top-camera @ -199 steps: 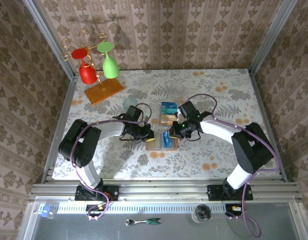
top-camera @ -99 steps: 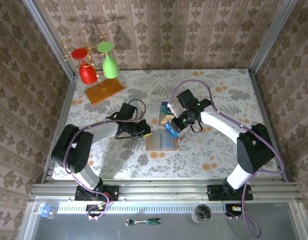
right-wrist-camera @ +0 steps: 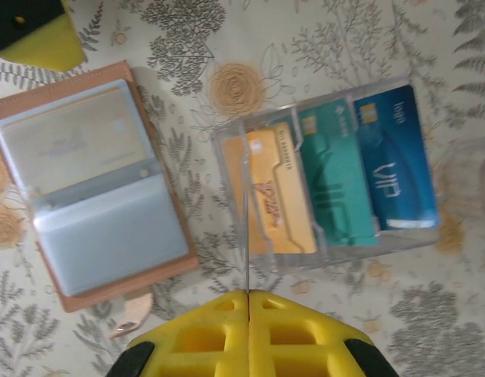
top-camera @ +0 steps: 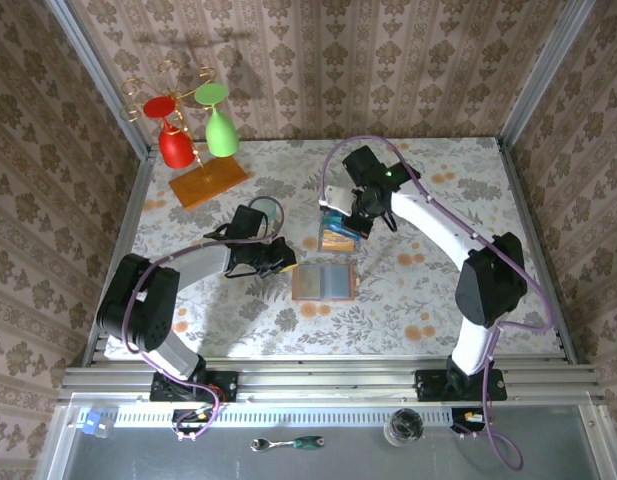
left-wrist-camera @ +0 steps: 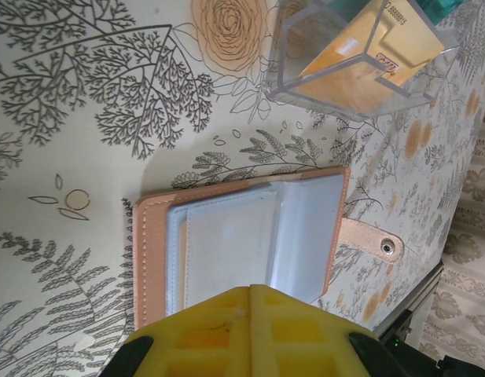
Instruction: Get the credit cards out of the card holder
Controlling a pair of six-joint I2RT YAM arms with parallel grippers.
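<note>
The open card holder (top-camera: 324, 281) lies just right of the left claw (top-camera: 284, 263), the nearer one. The right claw (top-camera: 348, 220) hangs farther back. Both claws are pressed together.

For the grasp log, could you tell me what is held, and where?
Left jaws: nothing. Right jaws: seemingly a card, edge-on, pinched by its near edge.

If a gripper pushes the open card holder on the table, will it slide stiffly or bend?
The card holder lies open and flat; its thin stitched cover would probably flex at the fold, not stay stiff. It looks nearly empty, so it is likely light and may slide easily.
</note>
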